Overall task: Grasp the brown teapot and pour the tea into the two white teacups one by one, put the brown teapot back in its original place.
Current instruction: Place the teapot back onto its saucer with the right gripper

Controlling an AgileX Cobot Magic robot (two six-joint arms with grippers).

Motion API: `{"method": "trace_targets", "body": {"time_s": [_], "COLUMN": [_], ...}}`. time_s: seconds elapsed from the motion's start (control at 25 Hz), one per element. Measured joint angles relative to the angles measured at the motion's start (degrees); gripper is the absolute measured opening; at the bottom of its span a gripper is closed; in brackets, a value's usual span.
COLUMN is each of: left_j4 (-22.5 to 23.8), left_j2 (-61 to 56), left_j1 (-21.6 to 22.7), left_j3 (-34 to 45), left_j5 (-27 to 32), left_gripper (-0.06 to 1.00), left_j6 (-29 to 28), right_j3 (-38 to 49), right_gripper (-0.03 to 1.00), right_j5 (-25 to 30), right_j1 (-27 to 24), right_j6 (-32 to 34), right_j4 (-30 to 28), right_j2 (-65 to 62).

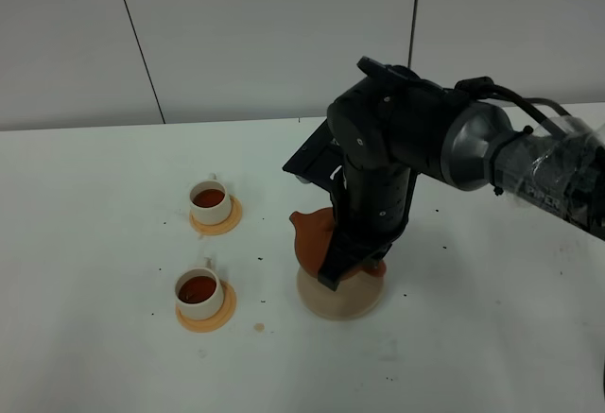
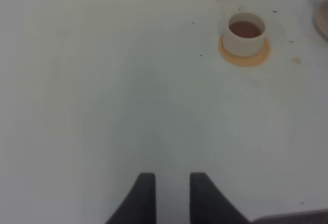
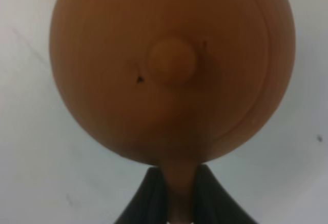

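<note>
The brown teapot (image 3: 171, 70) sits directly ahead of the right hand (image 3: 179, 193), whose fingers pinch its handle, over the beige disc (image 1: 340, 301). Both filled white teacups (image 1: 210, 202) stand off beyond its spout. The left hand (image 2: 171, 196) hovers slightly spread above bare tabletop (image 2: 102, 106).

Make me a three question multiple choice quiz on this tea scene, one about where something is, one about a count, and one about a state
1. Where is the brown teapot?
A. over the beige disc
B. beside the far cup
C. at the table's edge

2. How many white teacups stand on orange coasters?
A. one
B. two
C. three

3. What is the right gripper doing?
A. hanging open
B. clamping the teapot's handle
C. holding a cup

Answers: 1 A, the high view shows the pot above the disc. 2 B, each coaster bears one cup. 3 B, the right wrist view shows both fingers pinching the handle.
</note>
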Motion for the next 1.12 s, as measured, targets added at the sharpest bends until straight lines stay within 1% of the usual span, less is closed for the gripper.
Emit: {"method": "trace_targets", "body": {"time_s": [0.28, 0.68, 0.88, 1.12], "left_j4": [0.0, 0.0, 0.0, 0.0], "left_j2": [0.0, 0.0, 0.0, 0.0], "left_j1": [0.0, 0.0, 0.0, 0.0], "left_j3": [0.0, 0.0, 0.0, 0.0], "left_j5": [0.0, 0.0, 0.0, 0.0], "left_gripper": [0.23, 0.23, 0.23, 0.23], "left_j6": [0.0, 0.0, 0.0, 0.0], "right_j3": [2.04, 9.43, 9.7, 9.7], "right_gripper": [0.1, 0.1, 0.1, 0.1], "right_j5": [-4.29, -10.57, -12.34, -12.47], "right_j1": [-0.49, -2.53, -3.23, -3.24], "right_j6": [0.0, 1.14, 1.21, 1.31], "right_j4": [0.47, 1.18, 3.04, 4.65], "right_j2": [-0.05, -0.05, -0.05, -0.05]}}
